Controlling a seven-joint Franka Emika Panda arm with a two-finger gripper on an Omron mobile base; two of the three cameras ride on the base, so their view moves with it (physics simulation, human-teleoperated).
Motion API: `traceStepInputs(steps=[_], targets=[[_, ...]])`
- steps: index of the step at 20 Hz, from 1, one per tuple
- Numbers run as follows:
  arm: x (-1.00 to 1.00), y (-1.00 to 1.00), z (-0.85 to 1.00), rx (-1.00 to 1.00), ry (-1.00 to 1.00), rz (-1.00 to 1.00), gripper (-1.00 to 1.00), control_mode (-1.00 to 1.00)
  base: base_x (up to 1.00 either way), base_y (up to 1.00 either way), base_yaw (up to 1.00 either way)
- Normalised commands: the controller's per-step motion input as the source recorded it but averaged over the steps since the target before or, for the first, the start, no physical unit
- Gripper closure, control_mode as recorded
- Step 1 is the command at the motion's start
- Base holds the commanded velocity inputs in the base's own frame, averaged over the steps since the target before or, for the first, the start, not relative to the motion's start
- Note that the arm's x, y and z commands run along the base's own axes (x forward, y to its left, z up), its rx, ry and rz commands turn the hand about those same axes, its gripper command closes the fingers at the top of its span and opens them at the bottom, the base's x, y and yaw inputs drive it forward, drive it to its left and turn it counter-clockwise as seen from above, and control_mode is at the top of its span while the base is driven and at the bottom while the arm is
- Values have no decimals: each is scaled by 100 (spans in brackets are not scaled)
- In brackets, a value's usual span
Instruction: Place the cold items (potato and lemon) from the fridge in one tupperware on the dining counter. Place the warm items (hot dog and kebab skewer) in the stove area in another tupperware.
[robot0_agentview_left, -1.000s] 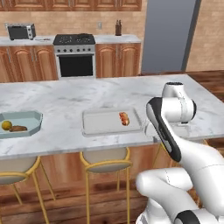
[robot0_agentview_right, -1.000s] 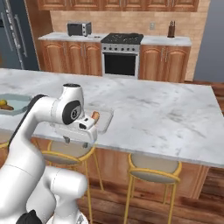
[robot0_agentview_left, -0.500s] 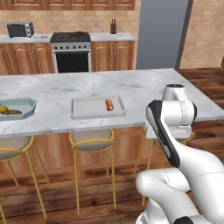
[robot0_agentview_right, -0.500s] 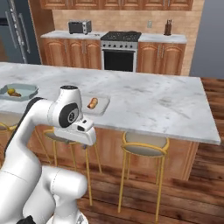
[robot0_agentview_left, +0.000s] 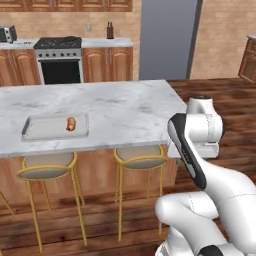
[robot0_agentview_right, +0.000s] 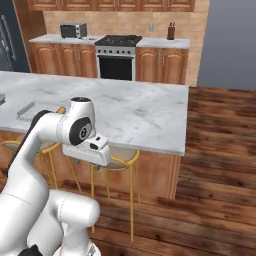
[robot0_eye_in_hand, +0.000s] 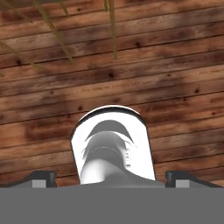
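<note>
A flat clear tupperware (robot0_agentview_left: 50, 131) lies on the grey marble dining counter (robot0_agentview_left: 125, 105) and holds a hot dog (robot0_agentview_left: 70, 123). In the right base view the arm partly hides that tupperware (robot0_agentview_right: 27, 111). My gripper (robot0_eye_in_hand: 113, 178) hangs past the counter's near corner and points down at the wooden floor. Its fingertips (robot0_eye_in_hand: 41, 178) stand wide apart, open, with nothing between them. The stove (robot0_agentview_left: 60, 47) is at the back wall, and the grey fridge (robot0_agentview_left: 167, 40) rises to its left. Potato, lemon and kebab skewer are out of view.
Yellow-legged bar stools (robot0_agentview_left: 47, 167) (robot0_agentview_left: 140, 157) stand under the counter's near edge. A microwave (robot0_agentview_right: 73, 31) and a knife block (robot0_agentview_left: 109, 31) sit on the back counter. Open wooden floor (robot0_agentview_right: 215, 150) spreads to the right of the island.
The whole picture has shifted: the base has driven right along the island, so the tupperware with the hot dog slid left and the other tupperware left the view. The gripper stays open.
</note>
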Motion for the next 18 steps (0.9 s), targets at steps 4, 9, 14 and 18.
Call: traceStepInputs(steps=[4,9,14,18], targets=[[0,0,0,0,0,0,-100,100,10,-100,0],[0,0,0,0,0,0,-100,100,37,-100,-3],[0,0,0,0,0,0,-100,100,57,-100,-5],[0,0,0,0,0,0,-100,100,88,-100,-3]])
